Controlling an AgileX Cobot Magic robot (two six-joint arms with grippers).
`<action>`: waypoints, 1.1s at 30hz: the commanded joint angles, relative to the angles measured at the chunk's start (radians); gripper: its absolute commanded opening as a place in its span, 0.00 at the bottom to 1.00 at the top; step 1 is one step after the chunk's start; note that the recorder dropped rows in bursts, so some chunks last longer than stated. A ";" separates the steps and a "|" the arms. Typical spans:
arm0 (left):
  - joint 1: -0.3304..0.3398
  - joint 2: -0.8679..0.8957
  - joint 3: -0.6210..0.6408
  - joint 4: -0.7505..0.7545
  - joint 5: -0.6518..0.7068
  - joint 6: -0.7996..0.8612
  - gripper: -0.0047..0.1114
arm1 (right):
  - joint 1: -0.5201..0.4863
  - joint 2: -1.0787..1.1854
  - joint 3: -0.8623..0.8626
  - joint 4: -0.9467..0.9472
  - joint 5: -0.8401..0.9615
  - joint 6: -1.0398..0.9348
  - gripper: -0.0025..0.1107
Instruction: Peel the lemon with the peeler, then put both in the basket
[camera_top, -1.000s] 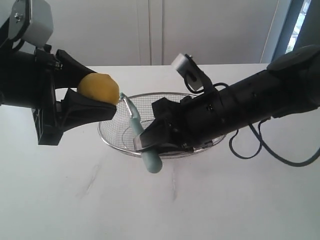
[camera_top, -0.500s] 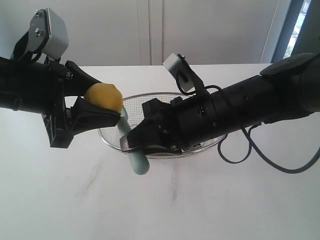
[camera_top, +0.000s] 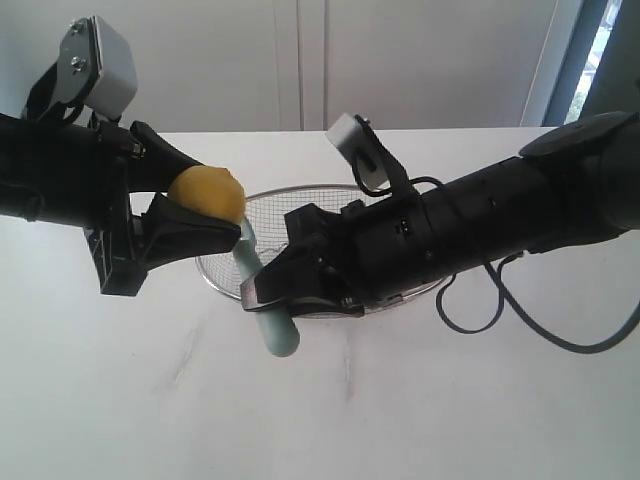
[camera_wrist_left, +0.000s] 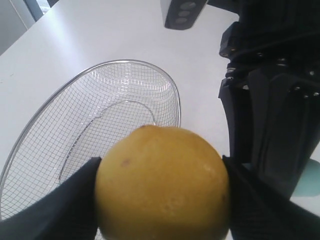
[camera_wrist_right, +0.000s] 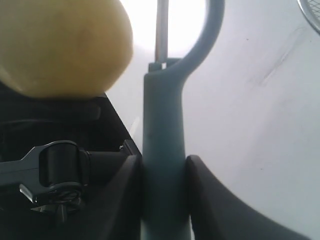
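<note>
Yellow lemon (camera_top: 207, 194) sits clamped in left pincer (camera_top: 213, 206) (peeler (camera_top: 272, 328) beside).

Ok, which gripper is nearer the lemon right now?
Left. The left gripper is shut on the lemon. The right gripper sits lower beside it, apart from the fruit, clamping the peeler.

The lemon (camera_wrist_left: 162, 185) has smooth, faintly dimpled matt skin, the basket (camera_wrist_left: 100, 115) is shiny wire mesh, and the peeler (camera_wrist_right: 164, 150) handle is smooth matt plastic.
</note>
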 joint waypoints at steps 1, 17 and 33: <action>-0.005 -0.004 0.001 -0.033 0.014 0.002 0.05 | 0.003 -0.001 0.006 0.014 0.003 -0.013 0.02; -0.005 -0.004 0.001 -0.030 0.014 0.002 0.05 | 0.003 -0.001 0.006 0.012 0.011 -0.066 0.02; -0.005 -0.004 0.001 -0.030 0.012 -0.001 0.05 | 0.003 -0.001 0.006 0.038 -0.013 -0.064 0.02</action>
